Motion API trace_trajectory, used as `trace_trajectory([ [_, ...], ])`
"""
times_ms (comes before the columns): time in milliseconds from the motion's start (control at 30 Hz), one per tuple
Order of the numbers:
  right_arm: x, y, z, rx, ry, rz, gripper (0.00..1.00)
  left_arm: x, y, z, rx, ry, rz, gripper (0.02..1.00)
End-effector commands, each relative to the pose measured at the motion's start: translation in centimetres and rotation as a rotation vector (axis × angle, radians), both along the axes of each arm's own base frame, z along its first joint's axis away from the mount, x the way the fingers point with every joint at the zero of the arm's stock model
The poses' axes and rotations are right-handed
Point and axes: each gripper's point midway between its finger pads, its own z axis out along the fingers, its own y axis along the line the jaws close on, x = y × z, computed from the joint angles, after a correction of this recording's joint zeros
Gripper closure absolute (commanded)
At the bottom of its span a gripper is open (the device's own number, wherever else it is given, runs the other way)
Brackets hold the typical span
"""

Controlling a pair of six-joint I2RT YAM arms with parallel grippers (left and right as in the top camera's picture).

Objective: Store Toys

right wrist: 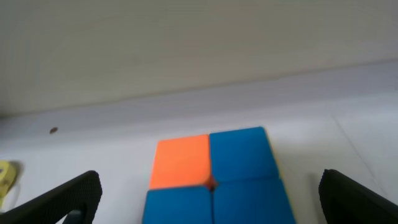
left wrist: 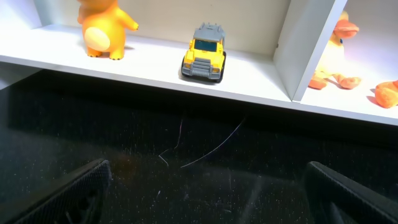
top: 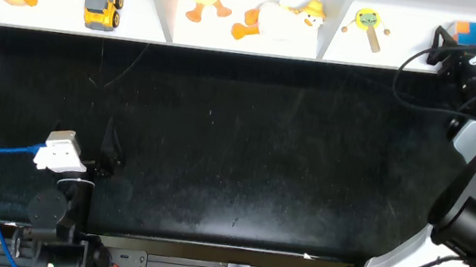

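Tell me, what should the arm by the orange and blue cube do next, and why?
Probably pull the right gripper straight back out of the shelf: its fingers stand wide open, clear of the cube, which already rests on the shelf floor.

No text, number, label or sign can be read anywhere. The cube with orange and blue plastic faces (right wrist: 239,158) low in the middle of the right wrist view shows plain colour fields. So does the yellow toy truck with a grey roof (left wrist: 204,53) on the white shelf (left wrist: 249,93) in the upper middle of the left wrist view. The black desk (top: 263,155) bears only faint scratches.
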Motion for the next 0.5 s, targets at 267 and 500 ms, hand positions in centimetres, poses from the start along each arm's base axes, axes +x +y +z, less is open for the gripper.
trace_trajectory([
  [267, -3.2, 1.1, 3.1, -0.039, 0.0, -0.025, 0.005, 0.0, 0.0, 0.0, -0.003, -0.008, -0.001, 0.02],
  [500, -6.5, 1.7, 3.3, -0.049, 0.021, -0.086, 0.007, 0.0, 0.0, 0.0, -0.002, -0.008, -0.001, 0.02],
])
